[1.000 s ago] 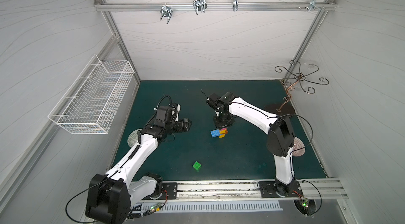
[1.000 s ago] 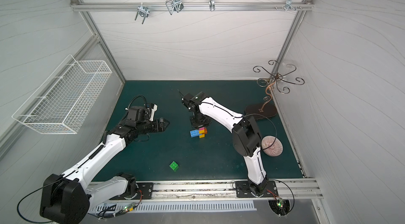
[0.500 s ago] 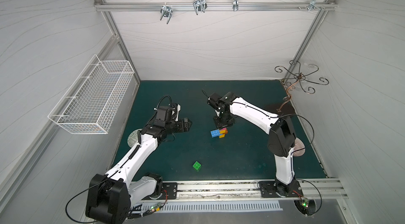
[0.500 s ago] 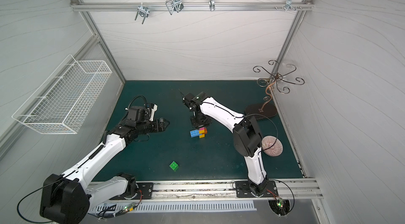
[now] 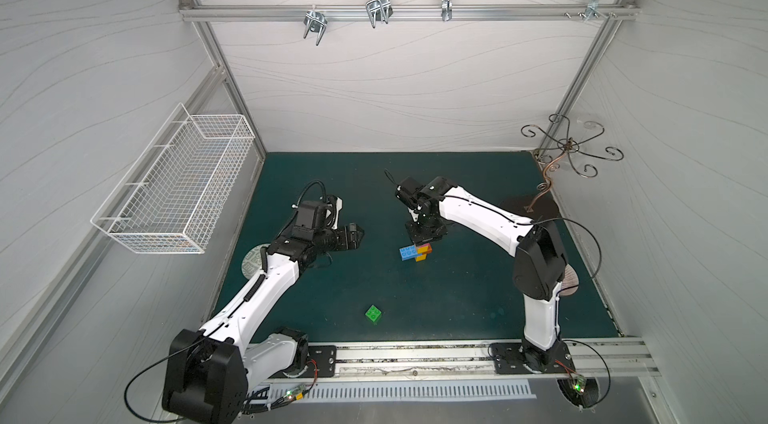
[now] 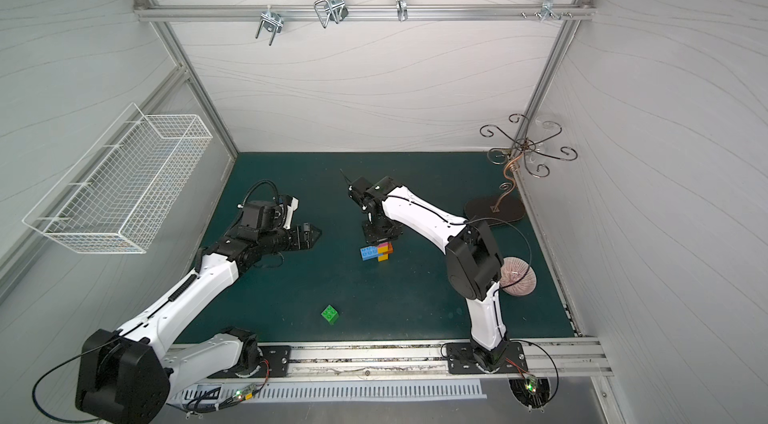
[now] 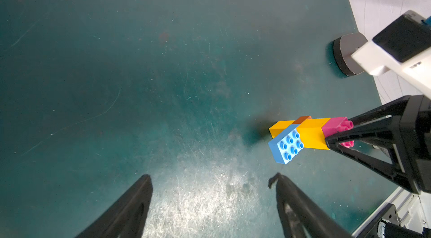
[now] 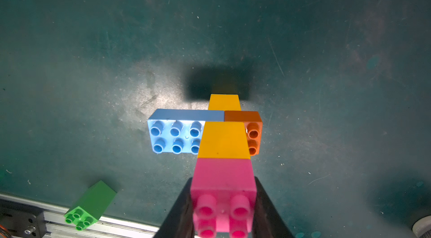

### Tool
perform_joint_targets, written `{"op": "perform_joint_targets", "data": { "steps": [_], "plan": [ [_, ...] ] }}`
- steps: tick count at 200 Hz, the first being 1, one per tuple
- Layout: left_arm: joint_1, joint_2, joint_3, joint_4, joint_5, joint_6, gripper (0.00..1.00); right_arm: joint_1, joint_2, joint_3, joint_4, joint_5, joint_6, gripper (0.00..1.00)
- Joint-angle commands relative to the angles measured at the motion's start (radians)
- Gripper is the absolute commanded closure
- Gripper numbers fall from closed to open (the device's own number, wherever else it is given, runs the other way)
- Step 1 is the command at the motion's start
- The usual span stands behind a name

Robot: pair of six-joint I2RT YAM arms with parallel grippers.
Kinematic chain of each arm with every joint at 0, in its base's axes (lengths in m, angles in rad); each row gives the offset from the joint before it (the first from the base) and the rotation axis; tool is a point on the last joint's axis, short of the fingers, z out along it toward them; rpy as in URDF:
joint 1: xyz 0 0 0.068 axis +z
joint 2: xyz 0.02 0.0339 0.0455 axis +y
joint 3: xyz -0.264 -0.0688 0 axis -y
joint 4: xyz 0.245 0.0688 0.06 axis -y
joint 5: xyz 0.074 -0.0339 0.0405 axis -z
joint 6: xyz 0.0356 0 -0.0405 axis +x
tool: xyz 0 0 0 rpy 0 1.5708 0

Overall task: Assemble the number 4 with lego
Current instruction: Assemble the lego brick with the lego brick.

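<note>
While the green brick [image 5: 373,313] stands alone, studs up, on the scuffed dark-green table [image 5: 478,310] just inside the front rail [image 5: 415,353], roughly between the two arm bases, the rest of the work sits further in. A patterned ball [image 6: 517,278] lies off by the right arm. From where I stand the left tool [image 5: 356,237] is the one to watch: its two black prongs are spread wide with nothing between them. It points across toward the middle, and the green brick lies back from it toward the rail, well apart, a shade nearer to it than to the other arm, I'd judge. Level with it, the right tool [image 8: 222,179] comes down from above and pinches the pink brick [image 8: 224,197] capping the half-built figure [image 5: 417,252], a glossy, hard-edged column of pink over yellow bricks [image 8: 224,140]. Sandwiched in that column, the blue bar [image 8: 177,136] runs its long axis sideways toward the left arm, six bare studs up, with the orange brick [image 8: 253,132] butted against its other end. Whether the column's foot touches the table I cannot tell. I'd guess green belongs on those blue studs. Beyond, a wire basket [image 5: 178,189] and a curly metal hook stand [image 5: 567,148] keep to the walls.
</note>
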Motion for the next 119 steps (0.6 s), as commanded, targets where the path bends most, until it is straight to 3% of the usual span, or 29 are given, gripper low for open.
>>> {"op": "perform_joint_targets", "data": {
  "steps": [1,119],
  "plan": [
    [-0.005,-0.014,0.028,0.027,0.008,0.015,0.15,0.005,0.118,-0.075,-0.083,-0.043,0.019,0.80],
    [-0.005,-0.025,0.024,0.019,-0.003,0.014,0.15,0.006,0.075,0.002,-0.107,-0.025,0.045,0.64]
  ]
}}
